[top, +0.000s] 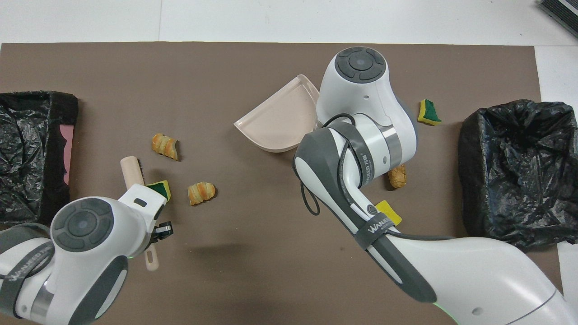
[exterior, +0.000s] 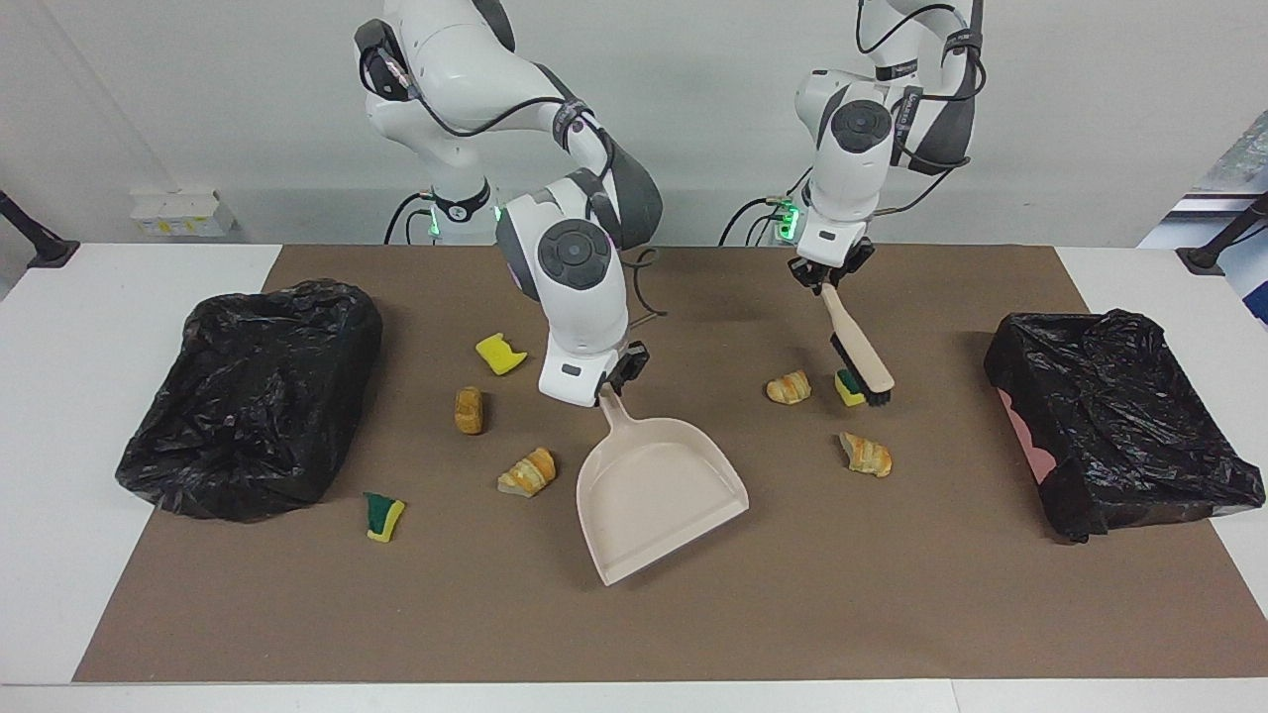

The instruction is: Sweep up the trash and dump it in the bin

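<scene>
My right gripper (exterior: 616,384) is shut on the handle of the beige dustpan (exterior: 659,495) (top: 280,122). The pan is held over the brown mat with its mouth turned toward the left arm's end. My left gripper (exterior: 828,282) is shut on the handle of the beige brush (exterior: 862,361) (top: 131,169). Its bristles are in the air near a green-faced sponge piece (exterior: 845,387) (top: 160,187). Several trash pieces lie scattered: croissant bits (exterior: 789,387) (exterior: 867,455) (exterior: 528,472), a bread bit (exterior: 469,409), a yellow sponge (exterior: 500,354) and a green-faced sponge (exterior: 383,516).
Two bins lined with black bags stand on the mat. One bin (exterior: 253,396) (top: 515,171) is at the right arm's end; the other bin (exterior: 1119,436) (top: 27,153) is at the left arm's end. White table (exterior: 59,396) borders the mat.
</scene>
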Controlling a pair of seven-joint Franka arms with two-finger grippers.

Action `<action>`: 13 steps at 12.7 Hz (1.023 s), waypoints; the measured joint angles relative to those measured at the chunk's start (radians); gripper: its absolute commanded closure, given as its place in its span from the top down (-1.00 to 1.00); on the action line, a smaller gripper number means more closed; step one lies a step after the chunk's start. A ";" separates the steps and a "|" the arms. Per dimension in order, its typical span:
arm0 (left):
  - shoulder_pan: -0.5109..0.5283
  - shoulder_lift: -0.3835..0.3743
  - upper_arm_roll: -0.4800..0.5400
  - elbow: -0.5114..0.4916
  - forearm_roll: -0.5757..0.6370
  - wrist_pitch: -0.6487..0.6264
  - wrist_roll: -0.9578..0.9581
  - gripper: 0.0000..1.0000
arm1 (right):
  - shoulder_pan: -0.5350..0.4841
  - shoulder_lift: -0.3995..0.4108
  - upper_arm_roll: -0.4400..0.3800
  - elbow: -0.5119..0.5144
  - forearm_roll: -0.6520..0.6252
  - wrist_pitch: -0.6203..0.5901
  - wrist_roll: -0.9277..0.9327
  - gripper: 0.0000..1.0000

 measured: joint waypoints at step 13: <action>0.071 0.014 -0.025 -0.082 -0.059 0.034 0.060 -1.00 | 0.052 -0.172 0.003 -0.381 -0.267 0.208 -0.725 -1.00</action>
